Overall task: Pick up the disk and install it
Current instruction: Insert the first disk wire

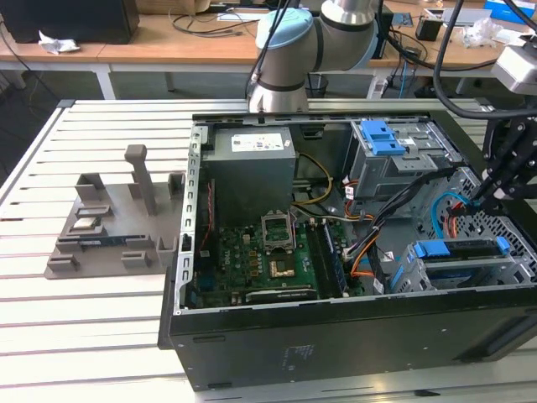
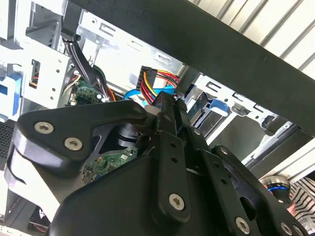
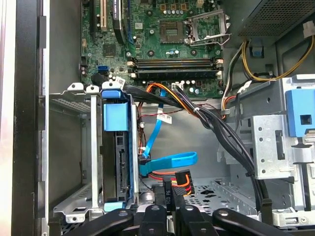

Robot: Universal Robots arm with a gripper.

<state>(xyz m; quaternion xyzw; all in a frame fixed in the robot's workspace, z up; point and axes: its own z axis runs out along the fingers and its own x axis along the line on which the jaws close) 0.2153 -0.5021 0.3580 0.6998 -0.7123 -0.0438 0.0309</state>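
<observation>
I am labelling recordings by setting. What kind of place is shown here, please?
Probably a robotics lab or workshop: an open black desktop computer case lies on a slatted grey metal table, wooden desks with cables stand behind, and a grey-and-blue robot arm is mounted there.

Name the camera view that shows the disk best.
The first wrist view: the disk stands edge-on in its cage, blue carrier visible end to end. The exterior view shows it smaller, at its right. In the second wrist view I cannot pick it out.

White slatted counter (image 1: 101, 336) under even light; behind it, a wooden desk (image 1: 126, 49) strewn with cables (image 1: 205, 23) and crumpled paper (image 1: 57, 42)
</observation>
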